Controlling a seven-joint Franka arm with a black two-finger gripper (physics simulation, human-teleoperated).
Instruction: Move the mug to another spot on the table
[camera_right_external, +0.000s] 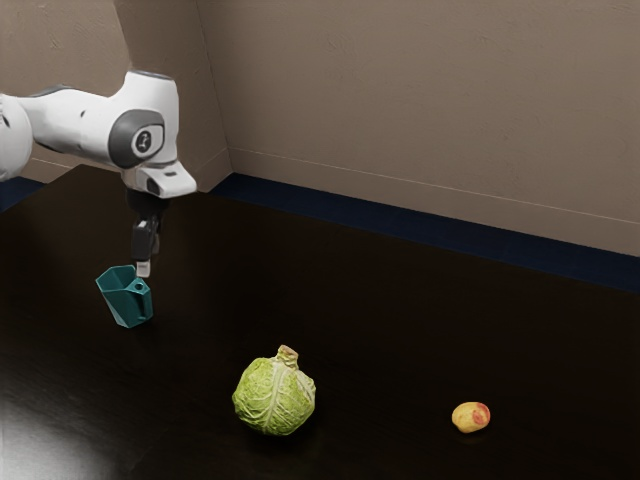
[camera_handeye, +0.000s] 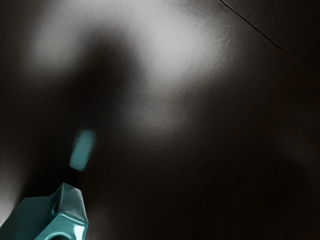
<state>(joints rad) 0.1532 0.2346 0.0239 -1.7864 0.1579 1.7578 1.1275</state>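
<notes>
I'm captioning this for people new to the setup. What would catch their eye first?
First, the teal mug, tilted and pinched at its rim by the black gripper at the exterior view's left. Next, the green cabbage sits near the front middle of the dark table, with a small yellow-red fruit farther toward the exterior view's right.

One teal mug (camera_right_external: 124, 297), one cabbage (camera_right_external: 274, 396), one small yellow-red fruit (camera_right_external: 471, 417), one table (camera_right_external: 400, 300).
</notes>
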